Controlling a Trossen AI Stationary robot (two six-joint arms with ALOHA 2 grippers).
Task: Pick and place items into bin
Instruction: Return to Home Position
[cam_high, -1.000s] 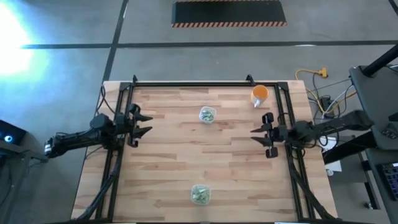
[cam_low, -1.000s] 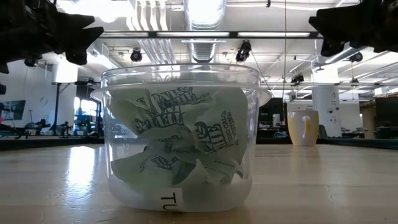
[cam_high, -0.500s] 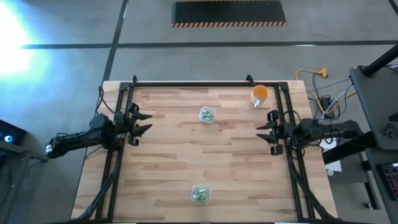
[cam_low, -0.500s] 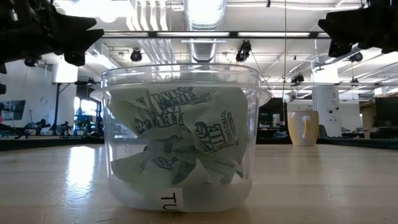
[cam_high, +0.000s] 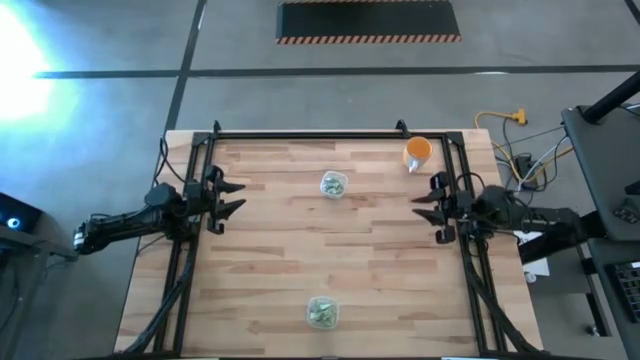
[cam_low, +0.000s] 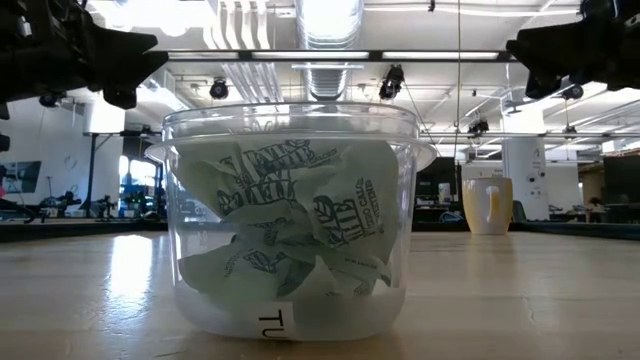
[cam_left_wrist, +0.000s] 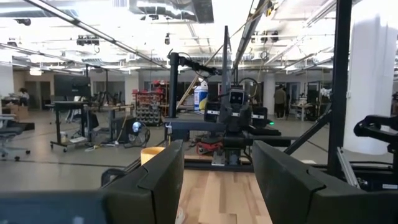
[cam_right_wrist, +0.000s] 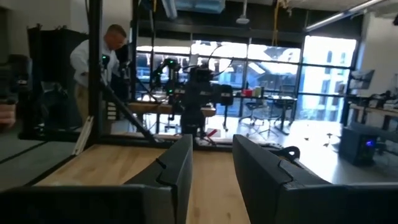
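Across the wooden table (cam_high: 280, 260) my arms sit at opposite edges, my left gripper (cam_high: 238, 197) by the left rail and my right gripper (cam_high: 422, 205) by the right rail near the orange cup (cam_high: 418, 151), both with fingers spread and nothing between them. The green-and-white packets (cam_low: 285, 225) lie heaped inside the near bin (cam_high: 321, 312) at the front edge and the far bin (cam_high: 333, 185) toward the back, and I see none loose on the wood, so I judge the placing finished and parking at home to be the step in hand. The next move calls only for settling each arm into rest, well apart from bins and cup.
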